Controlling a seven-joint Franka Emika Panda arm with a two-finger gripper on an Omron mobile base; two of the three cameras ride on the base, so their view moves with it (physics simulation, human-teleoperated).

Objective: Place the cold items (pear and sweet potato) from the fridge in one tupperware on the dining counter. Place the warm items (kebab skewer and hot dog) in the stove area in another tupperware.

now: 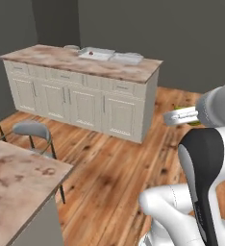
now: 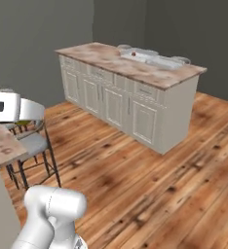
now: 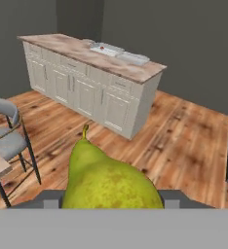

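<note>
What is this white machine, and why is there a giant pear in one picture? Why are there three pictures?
It is a pretend robot in a computer-made kitchen. The white robot arm sits on a base that can drive around. Two cameras ride on the base behind the arm, one on its left and one on its right, so both look at the same room from two sides. The third camera sits on the robot's hand, right by its claw. The pear looks huge because the claw is holding it right in front of that camera. Ahead stands a long counter with white cupboards, and on top are clear boxes for food. There is also a grey chair beside a nearer counter, and a wooden floor.
</note>
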